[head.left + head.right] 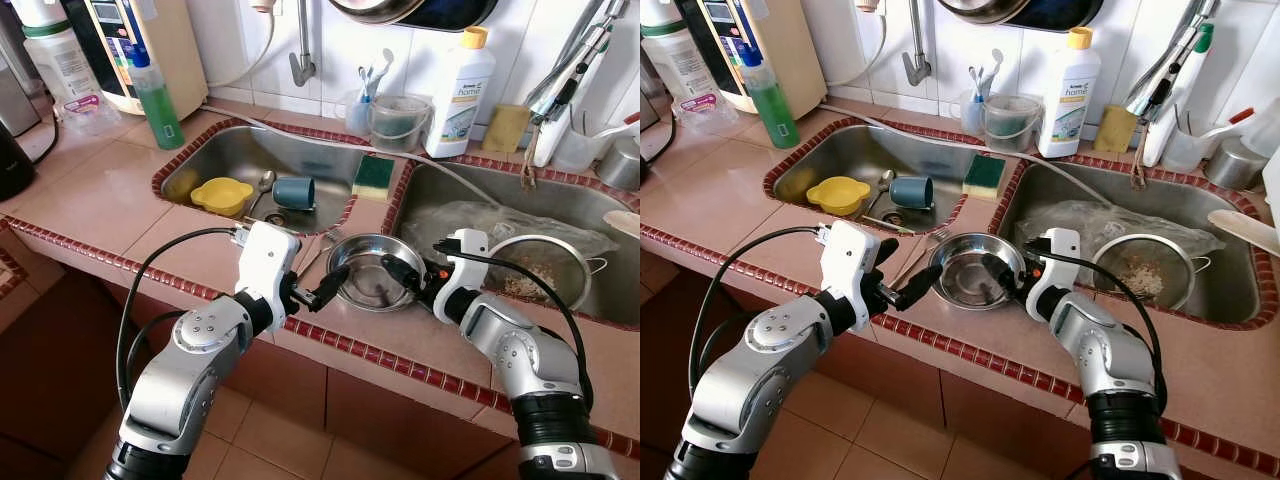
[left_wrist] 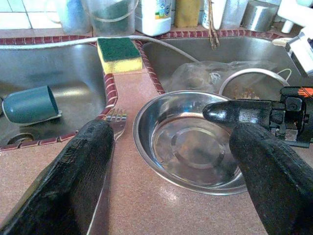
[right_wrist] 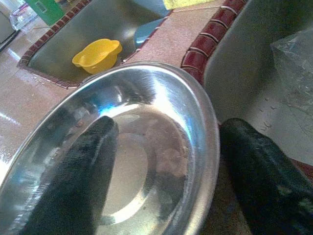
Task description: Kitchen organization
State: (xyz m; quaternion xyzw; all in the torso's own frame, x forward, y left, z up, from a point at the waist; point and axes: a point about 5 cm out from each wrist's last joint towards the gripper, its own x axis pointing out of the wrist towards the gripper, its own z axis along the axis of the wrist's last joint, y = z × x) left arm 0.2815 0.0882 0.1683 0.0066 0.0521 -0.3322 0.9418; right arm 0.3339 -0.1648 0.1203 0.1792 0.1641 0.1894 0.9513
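Left end effector (image 1: 328,287) spread, at the bowl's 9 o'clock rim. Right end effector (image 1: 400,272) spread, one finger inside the steel bowl (image 1: 362,272), one outside at 3 o'clock. Bowl sits on worktop (image 1: 120,200) between sinks. Fork (image 2: 115,121) beside it. Sponge (image 1: 373,176) at 12 o'clock.

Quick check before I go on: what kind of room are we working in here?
A home kitchen, most likely: a tiled counter with a double steel sink, a dish sponge, and a steel bowl.

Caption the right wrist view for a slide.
Right gripper straddles the steel bowl's rim, one finger inside, one outside; yellow bowl in the sink beyond.
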